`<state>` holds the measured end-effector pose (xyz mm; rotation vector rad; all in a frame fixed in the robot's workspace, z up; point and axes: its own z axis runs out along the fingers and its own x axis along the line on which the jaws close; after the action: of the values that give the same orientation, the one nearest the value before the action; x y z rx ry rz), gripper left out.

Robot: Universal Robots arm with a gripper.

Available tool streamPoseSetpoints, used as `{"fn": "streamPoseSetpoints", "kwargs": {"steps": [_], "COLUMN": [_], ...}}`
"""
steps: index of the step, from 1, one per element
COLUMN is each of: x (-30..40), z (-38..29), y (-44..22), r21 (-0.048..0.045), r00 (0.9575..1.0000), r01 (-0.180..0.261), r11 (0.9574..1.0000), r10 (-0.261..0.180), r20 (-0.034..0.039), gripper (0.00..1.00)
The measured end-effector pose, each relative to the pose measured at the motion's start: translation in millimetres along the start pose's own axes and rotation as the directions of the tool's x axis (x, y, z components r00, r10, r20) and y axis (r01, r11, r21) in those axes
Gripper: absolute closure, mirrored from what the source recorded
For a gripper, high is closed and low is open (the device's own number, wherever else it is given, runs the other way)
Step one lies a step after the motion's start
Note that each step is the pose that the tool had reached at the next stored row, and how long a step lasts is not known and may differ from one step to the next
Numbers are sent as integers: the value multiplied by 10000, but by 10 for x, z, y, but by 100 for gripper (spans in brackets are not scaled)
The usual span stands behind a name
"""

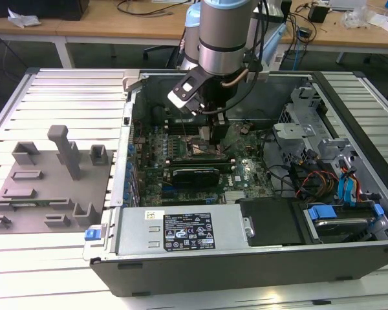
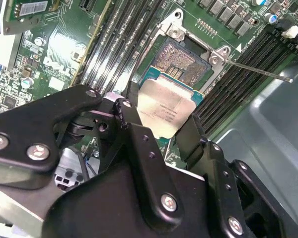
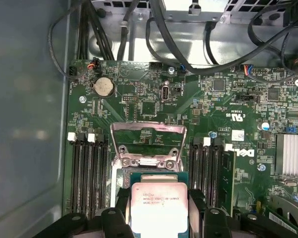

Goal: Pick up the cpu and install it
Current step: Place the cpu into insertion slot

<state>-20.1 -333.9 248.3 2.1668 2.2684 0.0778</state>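
Claw: my black, two-fingered metal claw (image 2: 161, 115) is clamped on the chip. One matt finger (image 2: 131, 121) presses each of two opposite edges, as both wrist views show.
Cpu: the small, flat, square cpu with a pale, satin silvery metal lid (image 3: 159, 206) sits between those fingers. It is held low over the socket, inside the case.
Socket: the square socket has a field of fine gold contacts (image 2: 181, 62) set in a blackish frame. Part of that field lies bare beyond the chip's far edge. I cannot tell whether any edge of the chip touches the socket.
Load plate: the bright stamped-steel frame (image 3: 149, 141) stands swung open. Its thin steel lever (image 2: 258, 70) is sprung free to one side.
Progress: I judge the pick-up and the carry done, and the chip roughly lined up. It is not yet seated flat, not yet released, and the plate is not yet closed.
Neighbours: long black plastic memory slots (image 3: 87, 168) flank the socket on a glossy green circuit board (image 3: 213, 114). A round silver coin cell (image 3: 103, 87) and a finned aluminium heatsink (image 3: 292, 153) are also on the board.
Further out: the dark steel computer case (image 1: 213, 274) lies open on a ribbed metal table (image 1: 45, 90). A grey plastic fixture plate with posts (image 1: 58, 194) lies well apart, on the exterior view's left.
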Motion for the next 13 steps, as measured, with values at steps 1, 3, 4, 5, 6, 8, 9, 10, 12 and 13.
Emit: {"fn": "streamPoseSetpoints", "kwargs": {"steps": [1, 3, 4, 5, 6, 8, 9, 10, 12, 13], "x": [-1, -1, -1, -1, -1, -1, -1, -1, -1, -1], "z": [10, 12, 12, 12, 12, 12, 14, 15, 36, 44], "y": [-2, -2, -2, -2, -2, -2, -3, -4, -10, -11], "r21": [2, 3, 3, 3, 3, 3, 3, 3, 3, 2], "r00": [10000, 10000, 10000, 10000, 10000, 10000, 10000, 10000, 10000, 10000], "r01": [11, 16, 17, 17, 18, 19, 19, 18, 20, 22], "r11": [10000, 10000, 10000, 10000, 10000, 10000, 10000, 10000, 10000, 10000], "r10": [-11, -16, -17, -17, -18, -19, -19, -18, -20, -22], "r20": [2, 3, 3, 3, 2, 3, 2, 2, 2, 0], "gripper": [45, 45, 45, 45, 45, 45, 45, 45, 45, 45]}}
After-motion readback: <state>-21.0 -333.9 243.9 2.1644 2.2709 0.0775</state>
